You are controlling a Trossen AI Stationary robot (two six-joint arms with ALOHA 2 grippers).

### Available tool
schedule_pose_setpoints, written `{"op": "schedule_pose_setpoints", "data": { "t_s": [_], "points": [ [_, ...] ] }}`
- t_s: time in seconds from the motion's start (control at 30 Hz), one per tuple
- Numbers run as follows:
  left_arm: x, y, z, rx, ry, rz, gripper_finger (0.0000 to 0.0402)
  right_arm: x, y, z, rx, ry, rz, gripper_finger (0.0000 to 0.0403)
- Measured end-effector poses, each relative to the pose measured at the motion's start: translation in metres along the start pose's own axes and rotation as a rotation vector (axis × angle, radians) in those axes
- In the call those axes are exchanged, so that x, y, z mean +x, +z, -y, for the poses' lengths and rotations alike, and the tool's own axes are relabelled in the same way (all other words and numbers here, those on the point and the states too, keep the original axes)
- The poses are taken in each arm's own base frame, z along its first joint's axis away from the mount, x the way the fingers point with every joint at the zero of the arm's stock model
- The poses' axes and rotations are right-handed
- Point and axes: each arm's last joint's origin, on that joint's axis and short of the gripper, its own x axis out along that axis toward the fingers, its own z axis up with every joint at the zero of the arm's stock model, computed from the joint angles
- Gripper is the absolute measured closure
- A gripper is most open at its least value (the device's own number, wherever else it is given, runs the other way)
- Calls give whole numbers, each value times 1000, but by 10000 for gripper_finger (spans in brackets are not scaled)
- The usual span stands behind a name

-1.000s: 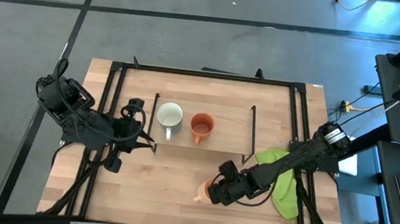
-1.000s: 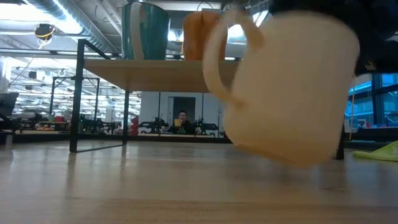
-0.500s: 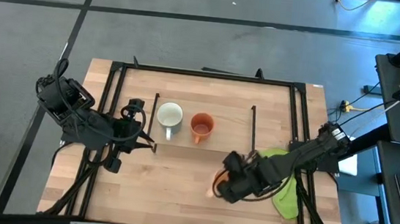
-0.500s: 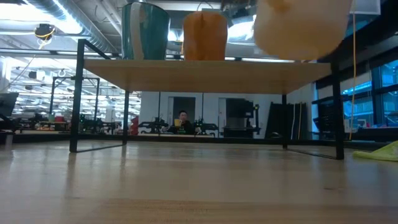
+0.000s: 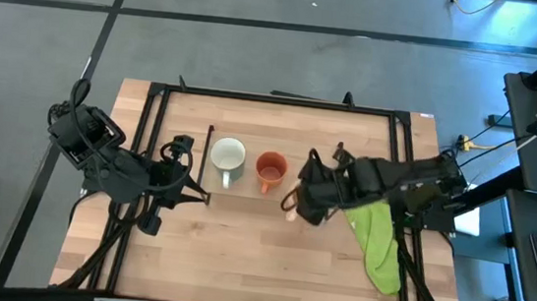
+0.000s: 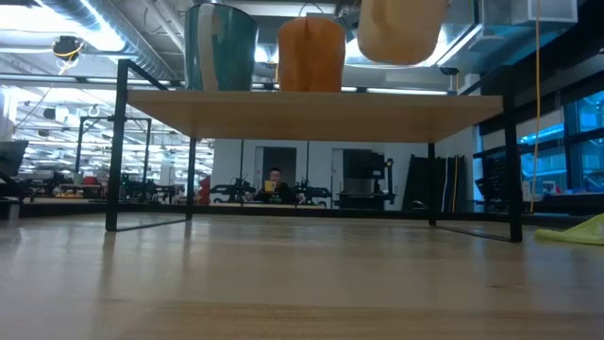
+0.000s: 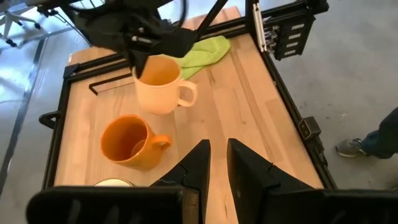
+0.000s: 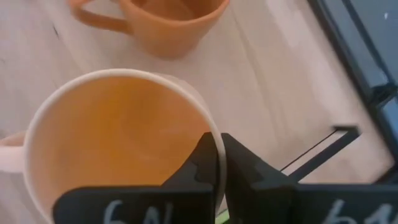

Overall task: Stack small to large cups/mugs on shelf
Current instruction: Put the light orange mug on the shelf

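The shelf [image 5: 317, 160] is a light-wood board on black wire legs; it also shows in the low view [image 6: 311, 113]. On it a white mug [image 5: 227, 156] and a dark orange-brown mug [image 5: 270, 170] stand upright side by side. My right gripper [image 5: 305, 201] is shut on the light orange mug [image 5: 289, 210], which hangs above the shelf's height, right of the dark orange mug [image 6: 310, 52]. My left gripper [image 7: 216, 163] is slightly open and empty by the shelf's left end. My right gripper holds the light orange mug by its rim [image 8: 214, 146], one finger inside the mug and one outside. The fingers come from above, slanting from the table's right. The mug [image 6: 396, 28] hangs upright, its mouth up and lifted clear of the shelf and the table.
A lime-green cloth [image 5: 380, 242] lies on the table at the right, under my right arm. A black metal frame [image 5: 273, 100] runs around the tabletop. There is bare board on the shelf right of the dark orange mug [image 7: 127, 144].
My right gripper has lifted the light orange mug from near the table's near edge, up and toward the far edge, to beside the dark orange mug. The mug was tilted just above the table; it now hangs upright above the shelf's height.
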Motion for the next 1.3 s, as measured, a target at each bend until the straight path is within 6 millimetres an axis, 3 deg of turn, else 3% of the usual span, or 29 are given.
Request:
{"op": "schedule_pose_setpoints", "data": {
  "t_s": [0.23, 0.53, 0.97, 1.3],
  "points": [
    [0, 0, 0, -51, 0, 1, 353, 10, 20, 34, -128, 16, -50, 394],
    [0, 1, 0, -55, 9, 7, 353, 26, 38, 69, -177, 220, -181, 389],
    [0, 1, -1, -55, 41, 13, 353, 40, 41, 83, -345, 283, -214, 387],
    [0, 1, -2, -56, 60, 17, 353, 61, 45, 93, -347, 315, -221, 387]
  ]
}}
